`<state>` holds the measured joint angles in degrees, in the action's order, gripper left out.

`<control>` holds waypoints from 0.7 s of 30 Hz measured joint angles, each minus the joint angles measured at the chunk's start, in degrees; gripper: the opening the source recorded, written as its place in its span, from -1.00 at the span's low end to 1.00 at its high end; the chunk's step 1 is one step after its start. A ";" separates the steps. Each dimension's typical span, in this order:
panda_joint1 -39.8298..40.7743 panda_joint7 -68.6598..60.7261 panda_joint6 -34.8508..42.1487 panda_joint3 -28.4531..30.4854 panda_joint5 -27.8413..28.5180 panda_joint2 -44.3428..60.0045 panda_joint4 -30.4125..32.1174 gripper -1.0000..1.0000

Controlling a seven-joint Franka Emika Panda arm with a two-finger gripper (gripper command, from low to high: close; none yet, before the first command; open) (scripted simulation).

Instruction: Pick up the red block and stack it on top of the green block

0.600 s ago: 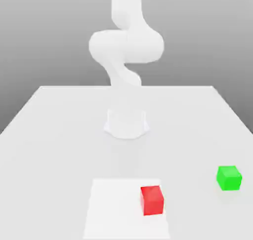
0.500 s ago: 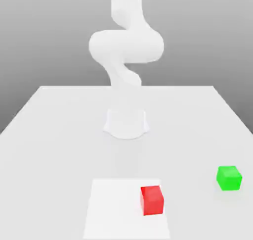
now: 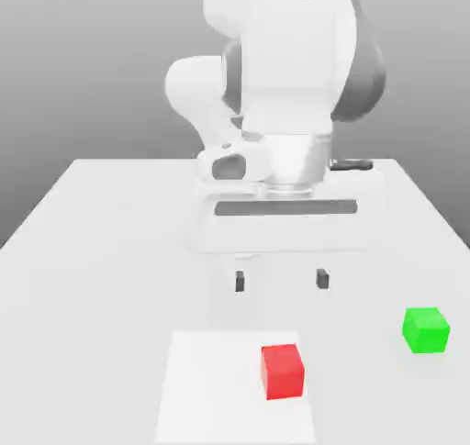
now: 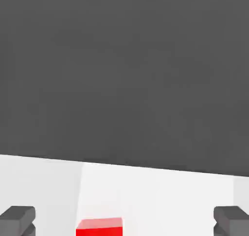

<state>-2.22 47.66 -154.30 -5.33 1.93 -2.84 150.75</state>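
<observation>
The red block (image 3: 282,371) sits on a paler square patch (image 3: 211,388) near the counter (image 3: 110,241) front edge, with the green block (image 3: 426,329) well apart toward the exterior view's right, close to that side edge. Bare counter surrounds both. The gripper (image 3: 280,280) hangs above, behind the red block, jaws wide open and empty. The hand view shows the red block (image 4: 99,226) between its dark fingertips (image 4: 17,218).

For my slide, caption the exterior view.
Open gripper hovers above table, behind red block; green block sits apart.
</observation>
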 joint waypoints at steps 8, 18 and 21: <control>-2.12 1.30 -11.81 1.50 1.63 16.54 1.66 0.00; -2.16 1.22 -11.28 1.47 1.46 15.89 1.79 -1.00; -1.78 0.06 -6.31 0.74 -0.14 10.00 2.68 -1.00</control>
<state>-4.00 47.72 -160.61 -4.59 1.80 7.16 153.43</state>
